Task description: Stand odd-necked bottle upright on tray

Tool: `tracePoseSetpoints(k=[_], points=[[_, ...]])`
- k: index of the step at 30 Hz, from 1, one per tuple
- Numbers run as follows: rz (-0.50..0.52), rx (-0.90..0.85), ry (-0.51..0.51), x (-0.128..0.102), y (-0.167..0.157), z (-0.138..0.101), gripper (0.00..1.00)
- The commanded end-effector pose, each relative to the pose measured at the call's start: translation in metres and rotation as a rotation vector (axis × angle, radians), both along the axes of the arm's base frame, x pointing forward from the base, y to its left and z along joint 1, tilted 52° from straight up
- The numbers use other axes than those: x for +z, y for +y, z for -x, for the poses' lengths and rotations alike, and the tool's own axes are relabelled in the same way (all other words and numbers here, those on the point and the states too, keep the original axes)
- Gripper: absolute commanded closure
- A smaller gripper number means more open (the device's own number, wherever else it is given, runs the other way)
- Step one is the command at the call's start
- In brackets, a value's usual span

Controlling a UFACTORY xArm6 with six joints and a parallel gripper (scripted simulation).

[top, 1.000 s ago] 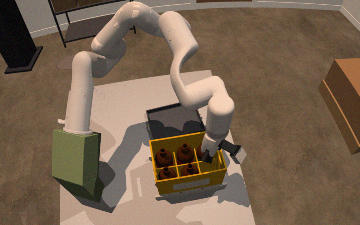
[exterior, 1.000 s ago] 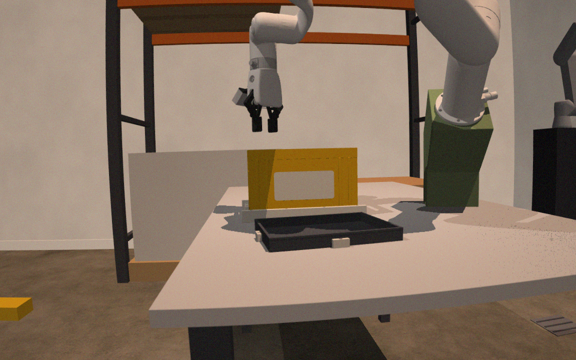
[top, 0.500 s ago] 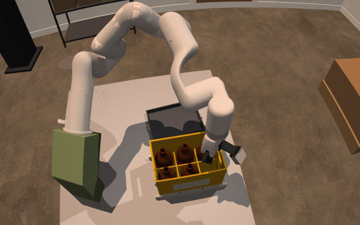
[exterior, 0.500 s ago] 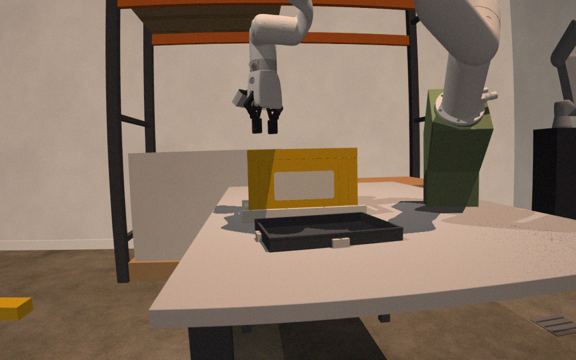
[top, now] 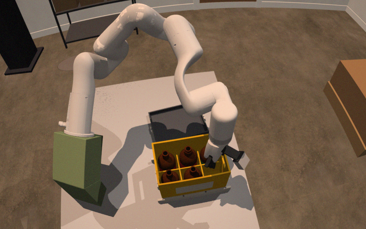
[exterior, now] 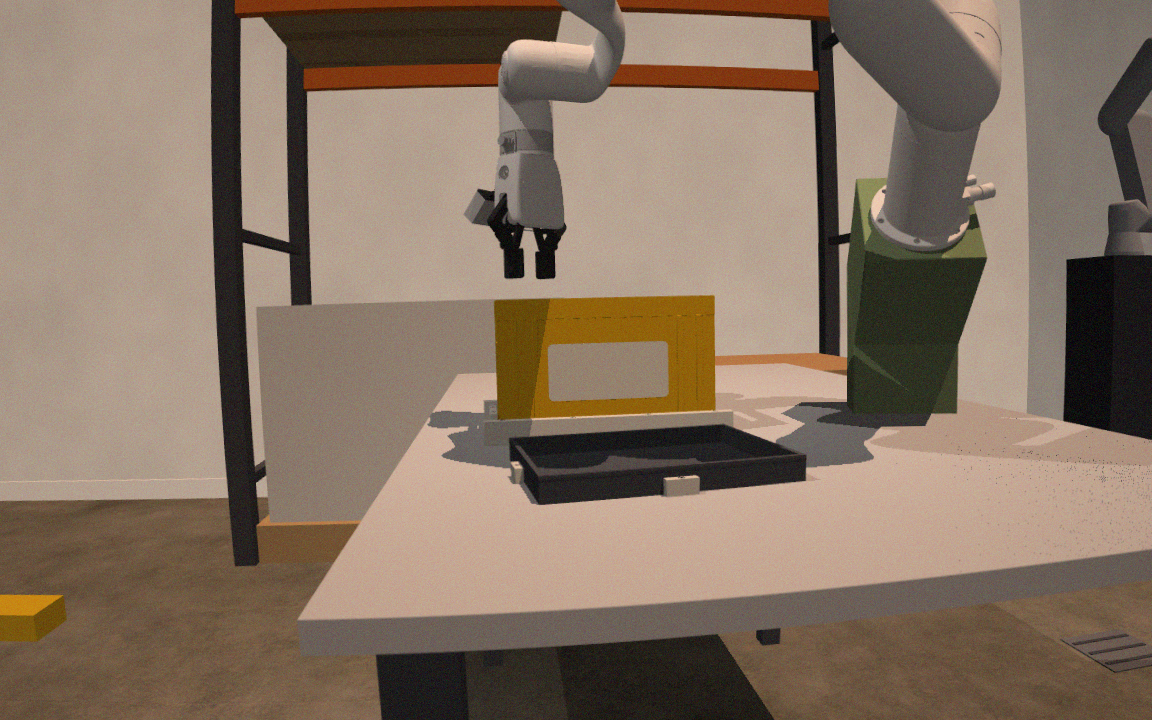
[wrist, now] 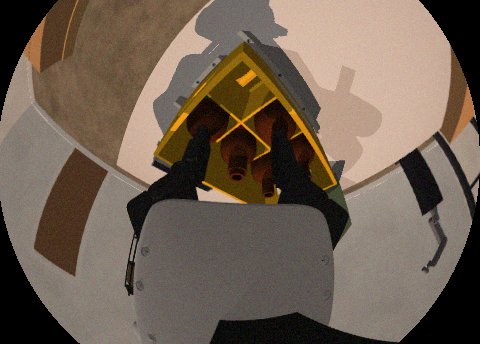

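A yellow crate [top: 189, 167] with six cells stands on the table and holds brown bottles. Four of them show from above [top: 166, 160] [top: 188, 155] [top: 169, 175] [top: 192, 171]. A fifth [top: 203, 153], in the far right cell, is mostly hidden by my wrist. The near right cell [top: 211, 170] is empty. My gripper [top: 210, 163] [exterior: 531, 264] is open and empty, hanging above the near right cell, clear of the crate's top edge. In the wrist view my fingers straddle a bottle [wrist: 236, 159] far below. The dark tray [top: 175, 122] lies empty behind the crate. The crate wall [exterior: 605, 356] hides the bottles in the exterior view.
The arm's green base block [top: 76, 159] stands at the table's left. A cardboard box [top: 360, 102] sits on the floor to the right. A metal rack [exterior: 240, 268] stands behind the table. The tray [exterior: 656, 458] touches or nearly touches the crate.
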State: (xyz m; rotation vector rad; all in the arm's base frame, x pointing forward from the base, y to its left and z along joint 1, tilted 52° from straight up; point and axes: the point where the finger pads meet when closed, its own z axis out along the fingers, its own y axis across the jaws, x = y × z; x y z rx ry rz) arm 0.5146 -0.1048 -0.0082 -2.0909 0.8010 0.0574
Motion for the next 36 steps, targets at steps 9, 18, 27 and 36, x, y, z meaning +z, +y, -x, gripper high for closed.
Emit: tracePoseSetpoints(k=[9, 18, 27, 36], points=[[0.002, -0.003, -0.003, -0.008, 0.008, -0.005, 0.35], [0.002, -0.003, -0.003, -0.012, 0.013, -0.007, 0.35], [0.002, -0.003, -0.003, -0.014, 0.015, -0.008, 0.35], [0.002, -0.003, -0.003, -0.014, 0.016, -0.008, 0.35]])
